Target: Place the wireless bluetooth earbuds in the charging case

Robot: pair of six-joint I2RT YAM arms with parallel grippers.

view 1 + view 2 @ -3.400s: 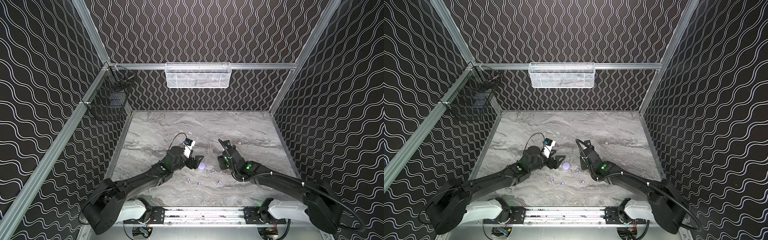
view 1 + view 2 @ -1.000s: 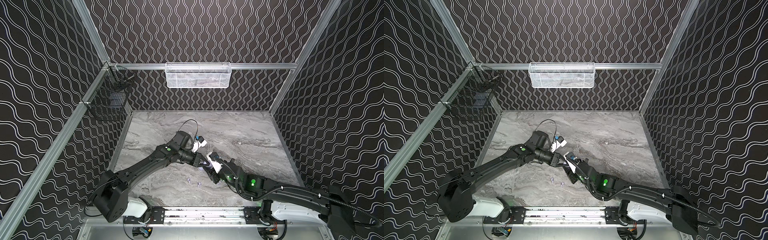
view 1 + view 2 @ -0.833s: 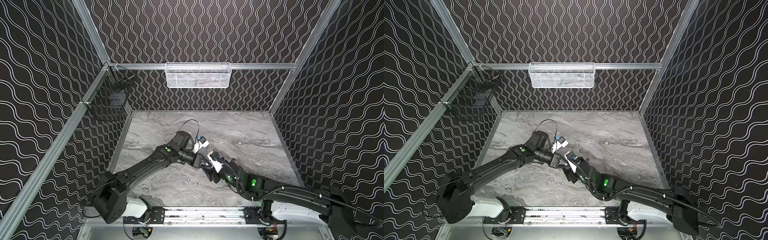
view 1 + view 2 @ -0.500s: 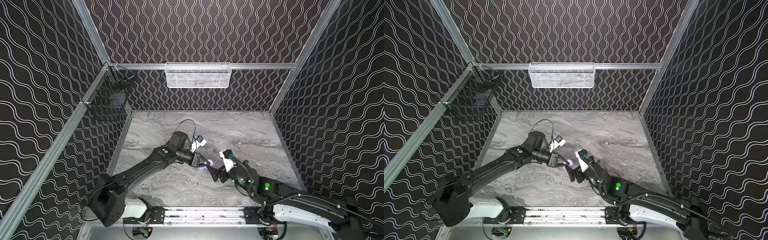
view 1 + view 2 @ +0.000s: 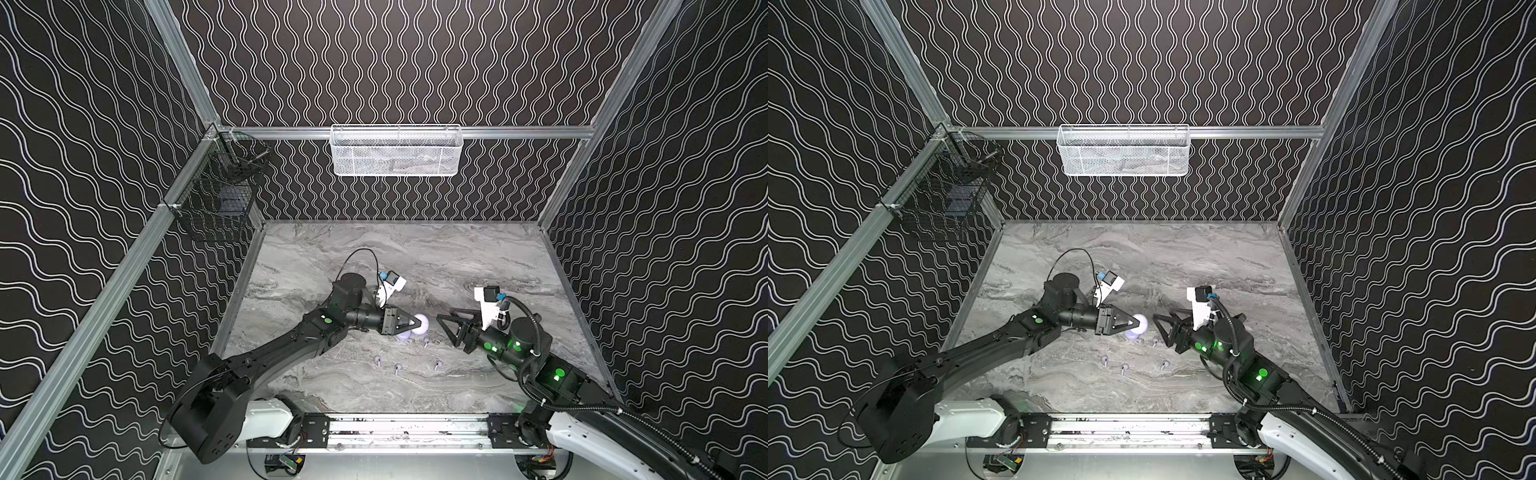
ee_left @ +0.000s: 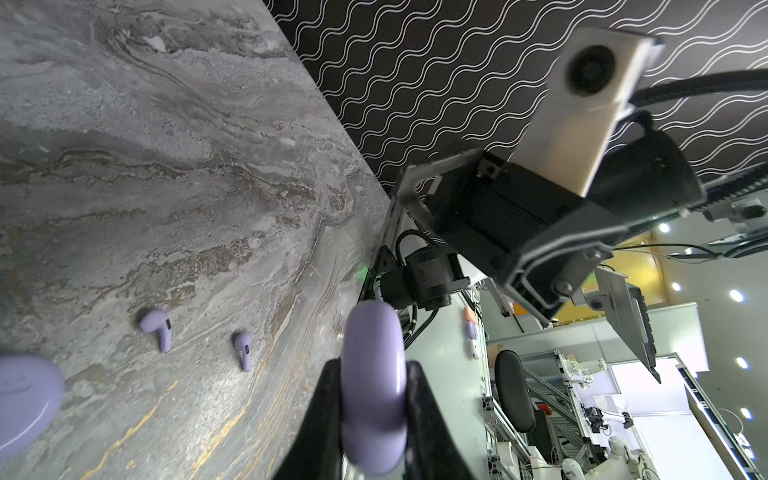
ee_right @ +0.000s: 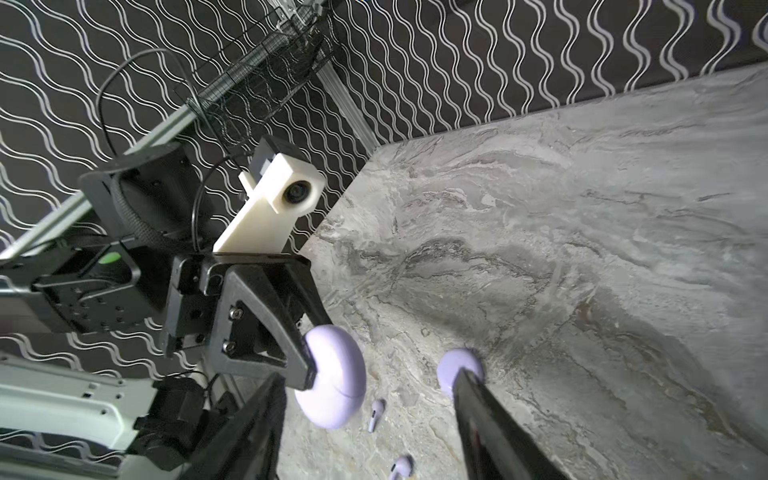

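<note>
The earbuds are tiny, light, hard plastic with a glossy skin. They are likely to skid or flick away if nipped off-centre. The best hold is probably across the rounded head, leaving the stem free to point into its socket. All four lie loose on the surface, below and between the two tools. One lies just under the gap between the tools, and the other three sit further towards the arm bases.

The case is a smooth lavender puck, rigid and light, with rounded sides that offer little for flat pads to bite on. It looks closed, with a seam running round it in the right wrist view, so I judge it must be opened before any earbud goes in.

The left tool is pinching this case across its two broad faces, near one edge, and holds it clear of the surface. Most of the puck juts beyond the fingertips. A second case rests on the surface just beneath those tips, touching neither tool.

The right tool faces the held case from close by. Its jaws are spread and empty, touching nothing.
</note>
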